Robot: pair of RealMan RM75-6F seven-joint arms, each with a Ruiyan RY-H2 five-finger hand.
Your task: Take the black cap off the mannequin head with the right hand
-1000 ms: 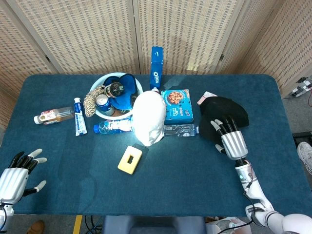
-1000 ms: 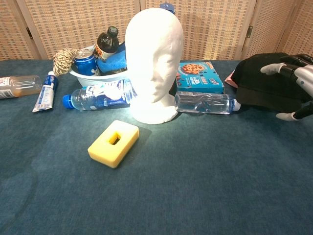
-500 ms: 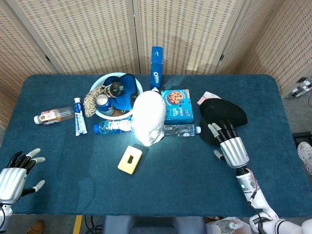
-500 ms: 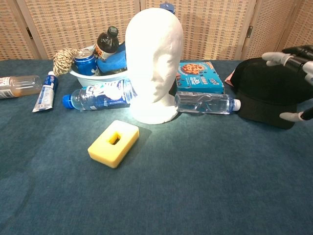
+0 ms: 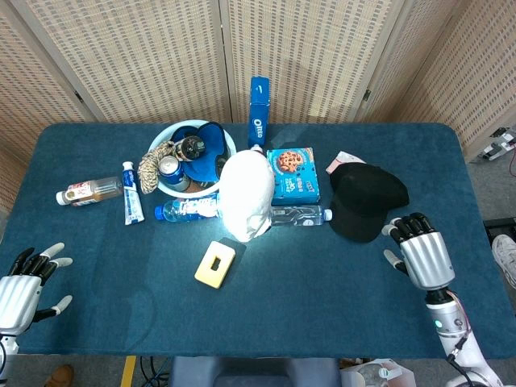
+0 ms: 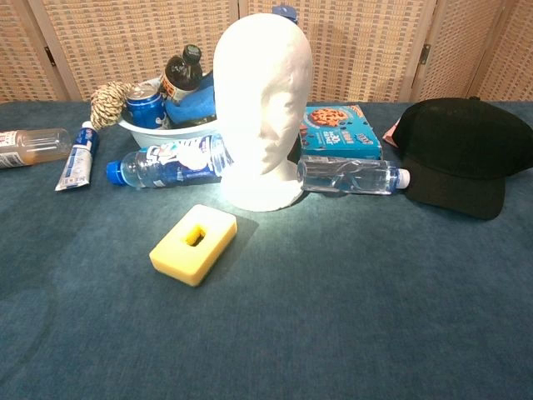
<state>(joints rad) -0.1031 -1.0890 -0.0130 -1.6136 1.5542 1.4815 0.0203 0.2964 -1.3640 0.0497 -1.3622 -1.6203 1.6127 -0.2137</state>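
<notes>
**Black cap down on counter, mannequin head bare**

Black fabric baseball cap (image 5: 367, 196) lying flat on the blue cloth-covered counter (image 5: 306, 282), brim toward the near edge, off to the right of the white foam mannequin head (image 5: 247, 196). Head upright and uncovered. Clear plastic water bottle (image 5: 298, 214) lying between head and cap, its white lid end just beside the cap. Blue cookie box (image 5: 293, 174) flat behind that bottle.

Right hand (image 5: 419, 251) near the cap's brim, apart from it, holding nothing, fingers (image 5: 405, 226) loosely bent and slightly parted. Left hand (image 5: 22, 283) at the near left corner of the counter, empty, fingers spread.

Yellow rectangular sponge with a slot (image 5: 214, 264) in front of the head. White bowl (image 5: 168, 184) behind it, filled with cans, a bottle and blue cloth.
</notes>
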